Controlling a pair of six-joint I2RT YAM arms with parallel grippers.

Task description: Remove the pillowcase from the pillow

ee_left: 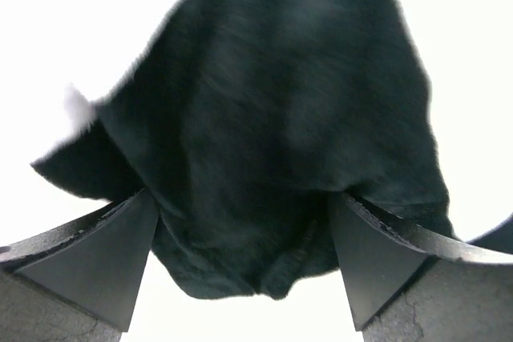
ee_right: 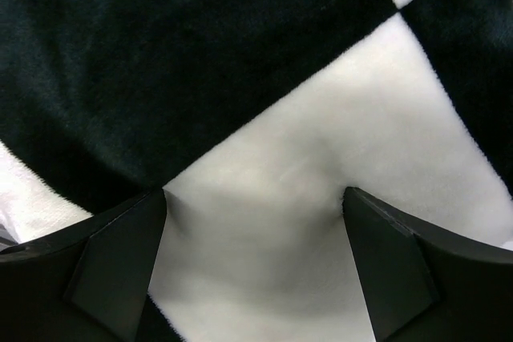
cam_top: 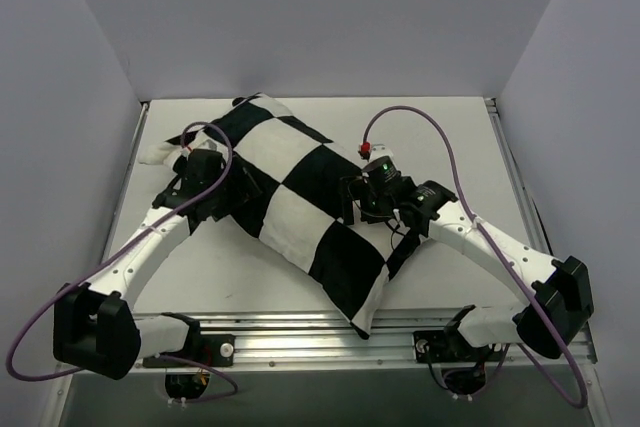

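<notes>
**Checkered cover lies slantwise, a pincer at each flank**

The pillowcase (cam_top: 300, 182) lies slantwise on the counter (cam_top: 450, 137), running from the far left to the near middle. At its far left end a small plain white corner shows, which appears to be the pillow (cam_top: 153, 153).

The left pincer (ee_left: 242, 210) sits at the cover's left edge. It is clenched on a gathered bunch of black plush, which fills the gap and presses against both inner faces.

The right pincer (ee_right: 255, 202) rests on the cover's right side, over a white square just beside a black one. Its fingers (ee_right: 401, 270) stand well apart and both touch the plush, which bulges and creases between them. Whether they squeeze it or only press down cannot be told.
</notes>
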